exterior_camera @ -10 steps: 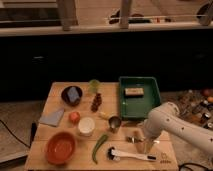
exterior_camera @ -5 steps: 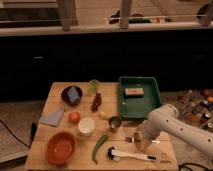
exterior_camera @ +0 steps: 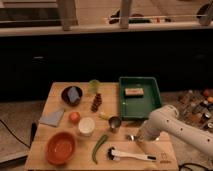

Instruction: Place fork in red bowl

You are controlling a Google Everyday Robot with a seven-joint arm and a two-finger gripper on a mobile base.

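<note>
The red bowl [exterior_camera: 61, 148] is a wide shallow orange-red bowl at the front left of the wooden table [exterior_camera: 55, 92], and it looks empty. My gripper [exterior_camera: 138, 135] is at the end of the white arm [exterior_camera: 170, 122], low over the table's front right, just behind the brush. A small silvery piece that looks like the fork [exterior_camera: 131, 136] shows at the gripper's left edge, on or just above the table. Most of it is hidden by the arm.
A white-handled brush with a black head [exterior_camera: 131, 155] lies in front of the gripper. A metal cup [exterior_camera: 114, 123], white cup [exterior_camera: 86, 126], green pod [exterior_camera: 99, 146] and orange lie between, with a purple bowl [exterior_camera: 71, 95] and blue cloth [exterior_camera: 52, 118] behind the red bowl. A green tray [exterior_camera: 150, 102] stands behind.
The arm's end has shifted slightly down toward the table. Nothing else has moved.
</note>
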